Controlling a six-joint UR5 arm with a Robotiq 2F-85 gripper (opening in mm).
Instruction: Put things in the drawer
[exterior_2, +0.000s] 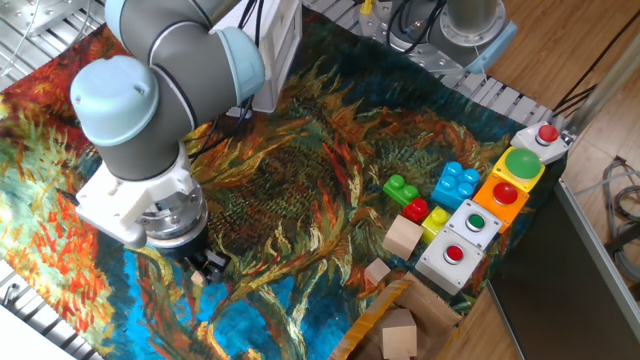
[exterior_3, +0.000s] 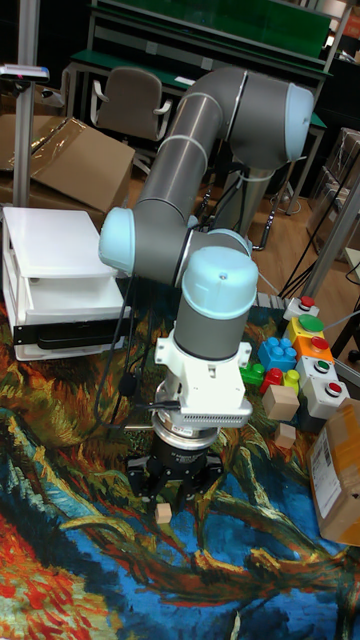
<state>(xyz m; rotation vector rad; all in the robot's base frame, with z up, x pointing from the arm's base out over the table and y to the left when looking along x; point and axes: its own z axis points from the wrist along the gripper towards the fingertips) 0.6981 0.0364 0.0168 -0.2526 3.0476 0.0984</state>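
A tiny pale wooden cube lies on the painted cloth at the front left, and in the fixed view only a sliver of the cube peeks out by the fingertips. My gripper hangs straight down just over it, its jaws apart and the cube low between them, not clamped. In the fixed view the gripper is plainly visible below the arm's wrist. The white drawer box stands at the back left. The drawer box is partly behind the arm in the fixed view.
At the right are two wooden blocks, coloured toy bricks and a row of button boxes. A brown cardboard box with a block inside sits at the front right edge.
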